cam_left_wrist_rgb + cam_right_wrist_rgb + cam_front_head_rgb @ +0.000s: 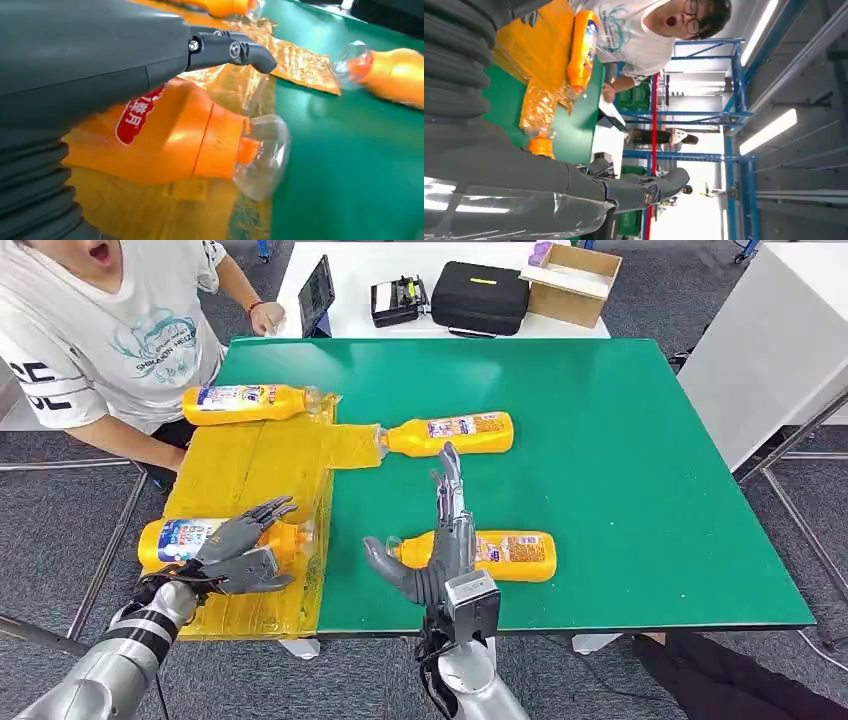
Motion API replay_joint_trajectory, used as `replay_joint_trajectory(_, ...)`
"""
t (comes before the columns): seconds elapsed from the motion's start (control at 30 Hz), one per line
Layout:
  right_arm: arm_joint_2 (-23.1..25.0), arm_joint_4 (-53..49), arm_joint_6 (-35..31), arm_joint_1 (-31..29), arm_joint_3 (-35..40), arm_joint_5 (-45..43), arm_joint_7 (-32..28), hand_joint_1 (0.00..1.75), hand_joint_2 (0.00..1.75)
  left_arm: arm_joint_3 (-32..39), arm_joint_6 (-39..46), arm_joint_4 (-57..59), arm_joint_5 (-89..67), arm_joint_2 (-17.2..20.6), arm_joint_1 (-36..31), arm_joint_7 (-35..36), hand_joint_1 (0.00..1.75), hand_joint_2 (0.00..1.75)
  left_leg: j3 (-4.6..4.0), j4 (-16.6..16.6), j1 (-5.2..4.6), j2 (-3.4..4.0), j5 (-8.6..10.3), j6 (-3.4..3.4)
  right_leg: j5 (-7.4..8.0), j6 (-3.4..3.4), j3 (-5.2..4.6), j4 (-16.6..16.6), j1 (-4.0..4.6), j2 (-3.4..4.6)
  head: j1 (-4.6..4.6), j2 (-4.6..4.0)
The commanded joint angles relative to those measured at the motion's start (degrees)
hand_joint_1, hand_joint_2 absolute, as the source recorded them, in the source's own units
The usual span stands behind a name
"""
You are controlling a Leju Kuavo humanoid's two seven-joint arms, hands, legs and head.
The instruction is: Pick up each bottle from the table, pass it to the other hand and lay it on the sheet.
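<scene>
Several orange bottles with clear caps lie on their sides. One bottle [190, 538] [175, 135] lies on the yellow sheet [250, 470] under my left hand [245, 545], whose fingers [235, 50] stretch out above it without closing. A second bottle [245, 403] lies at the sheet's far end. A third [450, 434] [395, 75] lies on the green table [620, 470] with its cap at the sheet's edge. The fourth [505, 555] lies near the front edge, just behind my right hand [440, 540], which stands upright and open, thumb spread.
A person in a white shirt [100, 330] sits at the far left of the table, one hand by its corner. Behind stands a white table with a tablet [316, 295], a black case [480, 295] and a cardboard box [570, 280].
</scene>
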Motion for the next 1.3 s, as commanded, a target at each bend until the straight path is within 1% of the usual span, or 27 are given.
replay_joint_trajectory(0.03,-0.4,5.9,0.6,-2.6,-1.4,-0.3,0.2,0.0,1.75,-5.6,-3.8,-0.1,4.4,3.1,3.0,-0.4,0.0,0.0,0.38,-0.1,0.04,0.41,-0.13,0.03,0.0,-0.25,0.29,-0.2,0.1,0.28,0.0,0.0)
replay_joint_trajectory(0.07,-0.3,5.9,0.6,-2.6,-1.5,-0.3,0.2,0.0,1.75,-5.9,-3.7,-0.3,5.2,3.1,3.1,-0.5,0.0,0.0,0.29,-0.1,0.02,0.3,-0.08,0.02,0.01,-0.17,0.23,-0.1,0.06,0.21,0.0,0.0)
replay_joint_trajectory(0.13,-0.3,6.2,0.7,-2.8,-1.5,-0.3,0.2,0.0,1.75,-5.6,-2.9,-1.0,6.1,2.6,3.4,-0.8,0.0,0.0,0.42,-0.1,0.07,0.45,-0.15,0.04,0.0,-0.3,0.35,-0.2,0.13,0.29,0.0,0.0)
replay_joint_trajectory(0.17,-0.3,6.3,0.7,-2.8,-1.5,-0.3,0.2,0.0,1.75,-5.7,-2.9,-1.1,6.1,2.5,3.3,-0.8,0.0,0.0,0.26,-0.1,0.0,0.22,-0.06,0.03,0.0,-0.13,0.2,-0.1,0.03,0.14,0.0,0.0)
replay_joint_trajectory(0.23,-0.3,6.2,0.4,-2.7,-1.5,-0.1,0.1,0.0,1.75,-4.0,-1.3,-1.9,8.0,1.4,3.7,-0.9,0.0,0.0,0.35,-0.1,0.06,0.31,-0.1,0.04,0.0,-0.23,0.29,-0.2,0.11,0.18,0.02,0.0)
replay_joint_trajectory(0.3,-0.2,6.0,-0.2,-2.6,-1.1,0.7,0.6,0.0,1.75,0.7,4.3,-3.8,11.9,-2.0,4.4,0.7,0.0,0.0,0.22,-0.1,-0.01,0.13,-0.04,0.03,0.0,-0.11,0.17,-0.1,0.02,0.06,0.0,0.0)
replay_joint_trajectory(0.37,-0.2,6.3,-0.6,-2.7,-0.4,1.7,1.8,0.0,1.75,8.7,11.7,-7.8,18.3,-6.9,5.1,2.2,0.0,0.0,0.28,-0.1,0.04,0.09,-0.06,0.06,-0.03,-0.2,0.3,-0.2,0.09,-0.03,0.0,0.0)
replay_joint_trajectory(0.4,-0.2,6.6,-0.6,-2.8,0.1,2.2,2.0,0.0,1.75,9.9,13.0,-10.5,19.2,-8.0,5.5,3.5,0.0,0.0,0.21,0.0,0.01,0.06,-0.03,0.05,-0.02,-0.14,0.18,-0.1,0.04,-0.04,0.0,0.0)
replay_joint_trajectory(0.47,-0.2,6.8,-0.7,-2.9,0.2,2.3,2.0,0.0,1.75,9.8,12.7,-11.9,19.2,-8.0,5.9,4.4,0.0,0.0,0.15,0.0,0.04,-0.07,-0.04,0.06,-0.05,-0.15,0.17,-0.1,0.07,-0.19,0.0,0.0)
replay_joint_trajectory(0.5,-0.3,7.0,-0.8,-3.0,0.4,2.8,2.3,0.0,1.75,12.5,15.6,-13.1,21.1,-8.9,6.3,3.6,0.0,0.0,0.1,0.0,0.05,0.03,-0.05,0.05,-0.03,-0.14,0.07,-0.1,0.08,-0.08,0.0,0.0)
replay_joint_trajectory(0.53,-0.8,7.5,-0.8,-3.5,1.4,4.0,3.0,0.0,1.75,16.6,21.8,-15.4,23.7,-10.6,6.8,0.4,0.0,0.0,0.04,0.0,0.02,0.02,-0.03,0.04,0.0,-0.08,0.0,-0.1,0.05,-0.06,0.0,0.0)
replay_joint_trajectory(0.57,-1.5,8.4,-2.0,-4.3,2.9,8.3,3.7,0.0,1.75,19.9,27.3,-17.7,25.9,-12.0,6.5,-2.1,0.0,0.0,0.07,0.0,0.02,0.04,-0.06,0.05,-0.03,-0.13,0.06,-0.1,0.06,-0.06,0.0,0.0)
replay_joint_trajectory(0.6,-2.0,9.0,-2.5,-5.0,3.7,9.9,4.2,0.0,1.75,19.8,31.4,-22.2,26.1,-12.1,7.2,-2.9,0.0,0.0,0.14,0.0,0.04,0.08,-0.11,0.06,-0.06,-0.19,0.13,-0.1,0.08,-0.05,0.0,0.0)
replay_joint_trajectory(0.63,-3.7,10.4,-2.3,-6.8,6.0,14.6,7.2,0.0,1.75,18.6,44.2,-27.6,23.3,-11.8,8.4,-2.9,0.0,1.75,0.18,0.1,0.09,0.14,-0.19,0.08,-0.1,-0.24,0.22,-0.1,0.15,-0.03,0.0,0.0)
replay_joint_trajectory(0.7,-4.4,11.4,-2.5,-7.8,5.9,15.9,7.9,0.0,1.75,18.4,46.3,-28.8,25.2,-11.4,8.2,-2.9,0.0,1.75,-0.1,0.1,0.09,0.19,-0.09,0.03,0.02,-0.13,-0.11,0.0,0.13,0.07,0.0,0.0)
replay_joint_trajectory(0.73,-5.0,12.6,-3.0,-8.7,6.3,18.5,9.0,0.0,1.75,20.1,46.4,-31.9,26.1,-12.2,8.8,-2.9,0.0,1.75,-0.19,0.0,0.05,0.22,-0.04,0.03,0.07,-0.07,-0.27,0.0,0.08,0.08,-0.02,0.0)
replay_joint_trajectory(0.8,-7.9,14.6,-1.9,-11.3,6.8,23.8,16.0,0.0,1.75,24.5,46.4,-39.4,21.2,-14.8,11.1,-2.9,0.0,1.75,0.01,0.0,0.08,0.28,-0.12,0.04,0.0,-0.17,-0.05,-0.1,0.13,0.09,0.0,0.0)
replay_joint_trajectory(0.83,-10.0,14.9,-1.8,-12.7,6.9,26.7,18.2,0.0,1.75,23.9,46.4,-40.8,22.6,-14.8,12.1,-2.9,0.0,1.75,-0.03,0.0,0.09,0.31,-0.11,0.04,0.04,-0.12,-0.11,-0.1,0.13,0.13,0.0,0.0)
replay_joint_trajectory(0.87,-11.7,14.9,-0.3,-13.1,5.5,26.9,20.5,0.0,1.75,22.8,46.4,-41.6,25.0,-14.5,13.6,-2.9,0.0,1.75,0.04,0.0,0.08,0.39,-0.15,0.05,0.02,-0.17,-0.08,-0.1,0.14,0.19,0.0,0.0)
replay_joint_trajectory(0.9,-13.9,15.1,3.1,-14.1,6.1,28.8,24.0,0.0,1.75,20.7,46.4,-40.6,29.8,-13.5,14.2,-2.9,0.0,1.75,0.02,0.0,0.08,0.23,-0.08,0.08,0.04,-0.11,-0.02,-0.2,0.14,0.05,0.0,0.0)
replay_joint_trajectory(0.97,-19.7,16.0,8.6,-15.2,5.4,31.1,28.2,0.0,1.75,20.3,42.1,-39.5,36.4,-13.4,16.7,-2.9,0.0,1.75,0.13,-0.1,0.05,0.17,-0.07,0.13,0.04,-0.1,0.13,-0.3,0.12,0.01,0.0,0.0)
replay_joint_trajectory(1.0,-21.9,16.6,9.7,-15.5,5.1,31.8,29.0,0.0,1.75,21.3,39.8,-38.8,38.1,-14.0,17.5,-2.9,0.0,1.75,-0.02,0.0,0.03,0.17,-0.05,0.08,0.04,-0.06,-0.06,-0.2,0.07,0.07,0.0,0.0)
replay_joint_trajectory(1.07,-25.5,17.1,13.2,-15.8,4.4,30.7,29.0,0.0,1.75,21.1,38.8,-39.1,37.1,-14.7,19.3,-2.9,0.0,1.75,0.1,-0.1,0.01,0.16,-0.07,0.12,0.03,-0.08,0.1,-0.2,0.04,0.03,0.02,0.0)
replay_joint_trajectory(1.1,-26.0,17.1,13.4,-15.8,4.1,30.4,28.6,0.0,1.75,21.0,38.9,-39.3,37.0,-14.8,19.5,-2.9,0.0,1.75,0.08,-0.1,-0.03,0.09,-0.05,0.11,0.03,-0.05,0.1,-0.2,-0.04,-0.02,0.0,0.0)
replay_joint_trajectory(1.13,-27.4,16.8,15.2,-16.0,4.7,30.6,30.2,0.0,1.75,20.9,37.8,-38.3,37.4,-15.0,19.5,-2.9,0.0,1.75,0.16,-0.1,-0.03,0.12,-0.08,0.13,0.02,-0.1,0.19,-0.3,-0.03,-0.02,0.0,0.0)
replay_joint_trajectory(1.23,-32.1,15.5,17.9,-16.7,4.8,29.5,32.3,0.0,1.75,20.8,35.3,-35.7,36.0,-16.2,20.1,-2.8,0.0,1.75,-0.08,0.1,-0.08,-0.09,-0.06,0.13,-0.02,-0.06,0.01,-0.1,-0.08,-0.16,0.0,0.0)
replay_joint_trajectory(1.3,-32.8,15.8,19.3,-16.8,4.1,28.2,32.6,0.0,1.75,20.2,34.5,-34.0,35.3,-16.6,20.2,-2.9,0.0,1.75,-0.06,0.1,-0.12,-0.04,-0.08,0.12,-0.01,-0.06,0.03,-0.1,-0.08,-0.11,0.0,0.0)
